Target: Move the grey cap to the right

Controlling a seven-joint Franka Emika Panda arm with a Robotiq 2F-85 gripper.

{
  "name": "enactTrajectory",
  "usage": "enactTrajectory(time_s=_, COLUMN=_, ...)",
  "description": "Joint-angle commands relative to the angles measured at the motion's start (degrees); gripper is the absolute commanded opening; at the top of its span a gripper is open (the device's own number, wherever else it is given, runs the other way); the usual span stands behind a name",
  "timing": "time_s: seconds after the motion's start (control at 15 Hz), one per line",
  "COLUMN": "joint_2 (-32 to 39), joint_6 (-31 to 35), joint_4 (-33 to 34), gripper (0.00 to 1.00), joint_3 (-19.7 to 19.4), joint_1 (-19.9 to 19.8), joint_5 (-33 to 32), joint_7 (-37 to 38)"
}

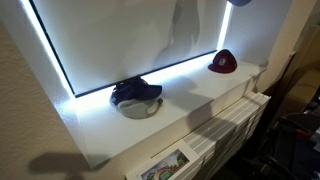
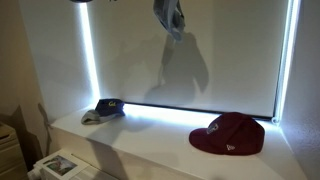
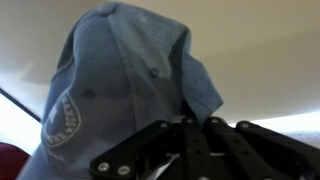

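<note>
End effector (image 3: 198, 128), nearest the wrist camera: black fingers pinched closed on fabric of the grey cap (image 3: 120, 80). In an exterior view the cap (image 2: 170, 18) hangs high before the window blind (image 2: 230, 60), clear of the bench (image 2: 150, 140). It bears a white side emblem, lettering unreadable. On the bench, a navy cap (image 2: 108, 108) sits atop a pale cap (image 1: 140, 109). A maroon cap (image 2: 228, 134) lies well apart.

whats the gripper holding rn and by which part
The grey cap, hanging in the air, pinched by the gripper on a fold of its crown fabric; the exact spot is hidden.
</note>
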Motion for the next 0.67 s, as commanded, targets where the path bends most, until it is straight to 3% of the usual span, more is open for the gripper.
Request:
enactTrajectory(time_s=0.0, joint_2=0.02, joint_6=0.00, joint_4=0.00, gripper=0.01, joint_3=-0.01, joint_1=0.01, joint_5=0.00, joint_7=0.00)
enactTrajectory(time_s=0.13, joint_2=0.49, joint_6=-2.43, joint_4=3.16, gripper=0.01, joint_3=4.23, joint_1=-8.00, joint_5=6.54, joint_7=0.59)
enactTrajectory(time_s=0.27, joint_2=-4.29, joint_6=-5.00, joint_4=8.33, gripper=0.01, joint_3=2.47, joint_1=-10.79, joint_5=8.37, joint_7=-0.26)
enactTrajectory(time_s=0.6, joint_2=-12.90, joint_6=-14.18, joint_4=19.07, gripper=0.01, joint_3=9.36, joint_1=-27.82, joint_5=12.10, joint_7=3.17)
